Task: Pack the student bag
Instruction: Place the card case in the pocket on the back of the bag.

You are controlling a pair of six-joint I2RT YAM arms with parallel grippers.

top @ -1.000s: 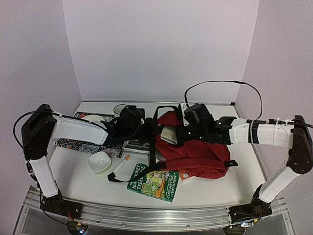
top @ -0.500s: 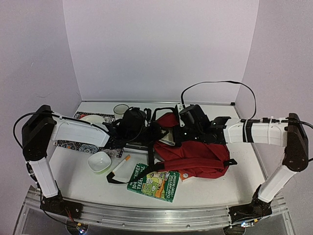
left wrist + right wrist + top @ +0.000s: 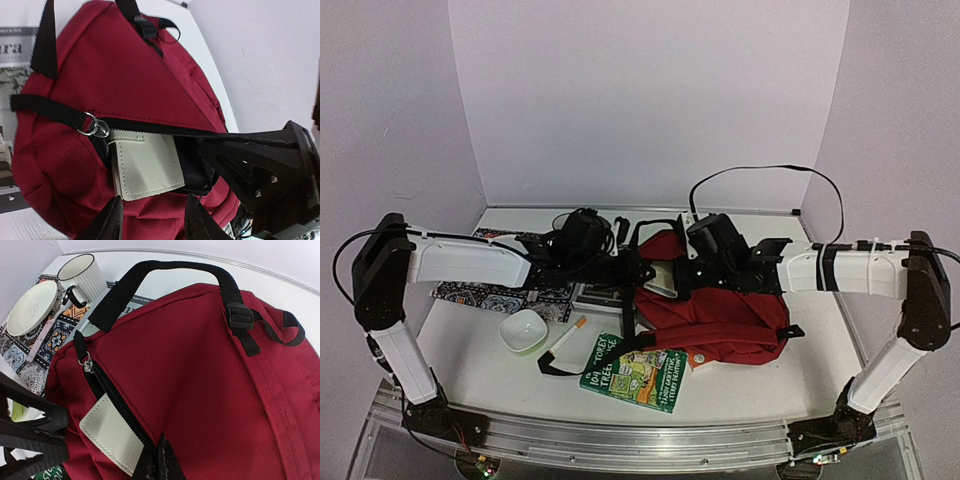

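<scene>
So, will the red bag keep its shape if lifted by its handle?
Probably not: the student bag is soft fabric and lies slumped, so it should sag. Its opening, pinched by the right gripper, would likely close if released. Its black straps may snag.

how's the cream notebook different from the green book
The cream notebook is plain with a stitched edge; the green book has an illustrated cover. The cream notebook sits partly inside the open student bag; the green book lies flat on the table outside it. Both are flat and rectangular.
</scene>
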